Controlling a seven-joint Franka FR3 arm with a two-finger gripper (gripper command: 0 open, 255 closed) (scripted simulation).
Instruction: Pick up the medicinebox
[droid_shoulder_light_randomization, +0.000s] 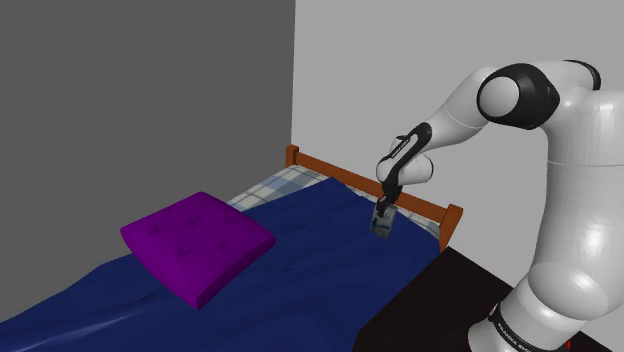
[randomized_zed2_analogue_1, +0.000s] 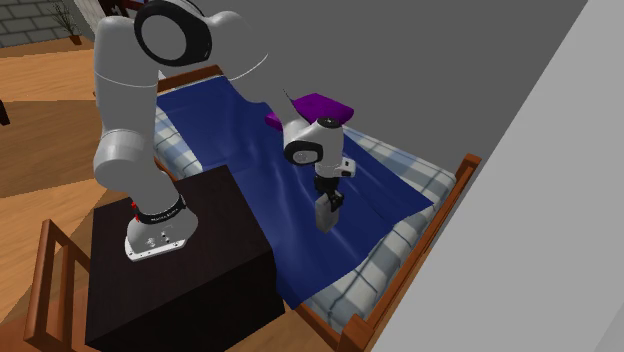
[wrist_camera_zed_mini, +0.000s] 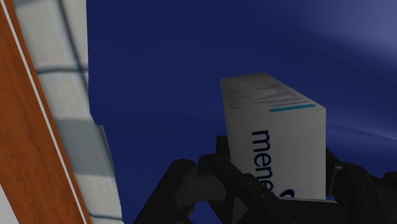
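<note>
On the shoulder view's left: grey wall (droid_shoulder_light_randomization: 140, 90), plain.

Next: purple pillow (droid_shoulder_light_randomization: 197, 245), square and tufted, lying on the blue blanket (droid_shoulder_light_randomization: 300, 270) that covers most of the bed.

Past the pillow, toward the head of the bed: strip of plaid sheet (droid_shoulder_light_randomization: 262, 190), left bare by the blanket.

Behind the sheet: wooden bed frame (droid_shoulder_light_randomization: 345, 172), reddish brown, a post at each end, set against a white wall (droid_shoulder_light_randomization: 400, 60).

Right of centre: gripper (droid_shoulder_light_randomization: 383, 226), black, pointing down over the blanket near the frame's right-hand post. The claw is clenched on the medicinebox (droid_shoulder_light_randomization: 382, 230), a small grey block between its tips. Whether the box touches the blanket cannot be told.

Lower right: stand (droid_shoulder_light_randomization: 420, 320), dark and box-shaped, just beside the bed.

Far right: arm (droid_shoulder_light_randomization: 560, 150), white with dark joints, rising from the stand and reaching left.

Wrist view: the medicinebox stands lengthwise along the gripper, white-grey. One face carries dark blue lettering reading "mene". The adjoining face has a teal stripe and fine print. The fingers (wrist_camera_zed_mini: 336, 178) press on two opposite sides. The blanket lies behind the box, with plaid sheet and frame rail past the blanket's edge.

Second exterior view, left to right: wooden floor (randomized_zed2_analogue_1: 50, 120); stand carrying the arm's base; gripper with the box over the blanket, the pillow beyond it.
</note>
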